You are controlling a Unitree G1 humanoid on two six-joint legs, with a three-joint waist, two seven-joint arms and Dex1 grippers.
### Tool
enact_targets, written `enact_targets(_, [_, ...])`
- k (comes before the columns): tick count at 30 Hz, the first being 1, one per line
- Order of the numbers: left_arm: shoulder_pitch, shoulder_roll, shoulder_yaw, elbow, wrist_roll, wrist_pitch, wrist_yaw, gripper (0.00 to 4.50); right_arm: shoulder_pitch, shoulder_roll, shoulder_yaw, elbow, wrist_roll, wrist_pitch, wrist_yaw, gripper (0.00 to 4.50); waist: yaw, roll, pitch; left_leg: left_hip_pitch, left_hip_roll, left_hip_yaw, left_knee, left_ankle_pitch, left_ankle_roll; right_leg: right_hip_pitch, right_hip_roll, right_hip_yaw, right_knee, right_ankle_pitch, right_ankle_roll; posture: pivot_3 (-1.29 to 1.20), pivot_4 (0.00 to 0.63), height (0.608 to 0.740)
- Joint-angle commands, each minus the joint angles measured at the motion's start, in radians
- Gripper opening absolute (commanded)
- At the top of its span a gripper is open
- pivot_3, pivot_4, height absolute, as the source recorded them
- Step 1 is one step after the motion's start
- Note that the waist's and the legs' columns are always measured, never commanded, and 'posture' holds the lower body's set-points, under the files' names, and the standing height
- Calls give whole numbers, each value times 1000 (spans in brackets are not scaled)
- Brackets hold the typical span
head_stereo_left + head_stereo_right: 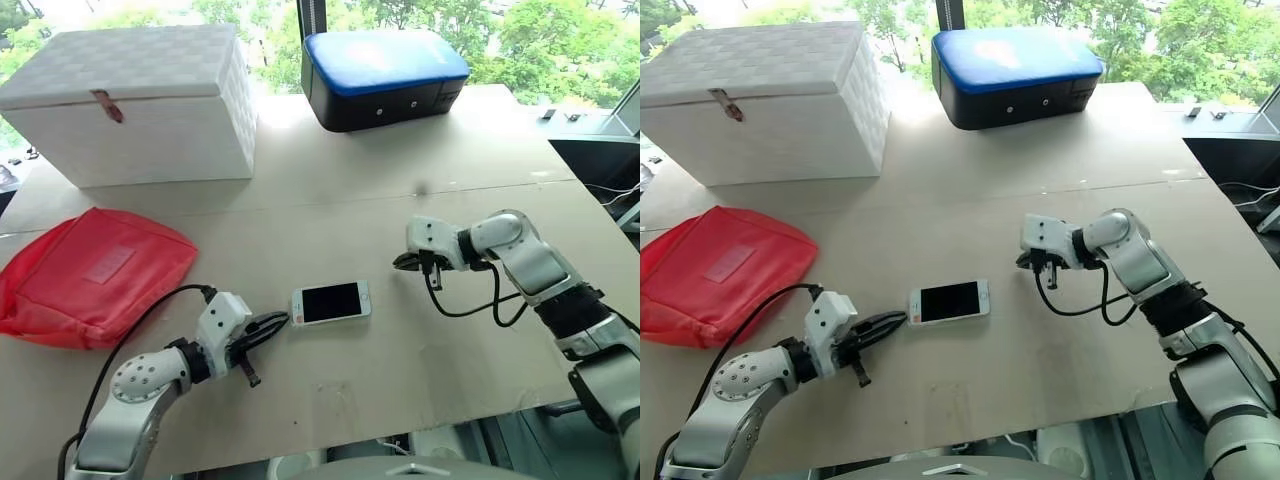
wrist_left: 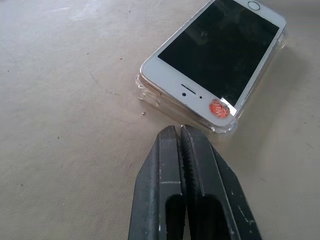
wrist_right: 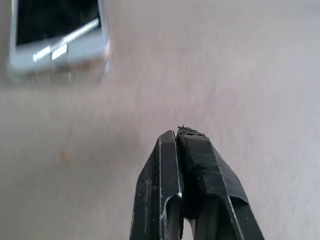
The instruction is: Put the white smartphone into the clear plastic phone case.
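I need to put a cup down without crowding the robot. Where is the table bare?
Bare table lies between the white box, the blue case and the right gripper. Crowded: around the white smartphone between both grippers, left gripper, and near the red pouch.

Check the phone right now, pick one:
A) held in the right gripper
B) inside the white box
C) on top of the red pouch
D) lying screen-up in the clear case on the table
D: the white smartphone lies screen-up on the table, with the clear plastic phone case rim showing around its edges; both grippers are shut and apart from it.
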Motion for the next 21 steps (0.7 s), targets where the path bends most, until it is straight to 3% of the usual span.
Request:
enact_targets(1, [23,0,30,-14,-14,-10,4,125,-45,84,-6,-71,54,31,-7,0,1,0,0,0,0,0,0,0,0,0,0,0,0,0,0,0,150,734])
enact_targets(9, [56,1,62,-27,-25,-19,8,125,-50,251,163,17,8,19,28,0,3,0,0,-1,-3,0,0,0,0,-1,-5,-1,0,0,0,0,150,734])
enact_targets(15, [67,-7,64,-49,-25,-15,24,125,-68,303,298,244,-120,-70,37,0,0,4,1,0,-2,0,0,0,0,-1,-1,-1,1,0,0,0,150,734])
enact_targets(21, [81,-17,57,-69,-23,-12,40,125,-111,364,303,431,-141,-79,58,0,-8,4,-1,4,-1,0,0,0,0,2,-1,1,2,0,0,0,150,734])
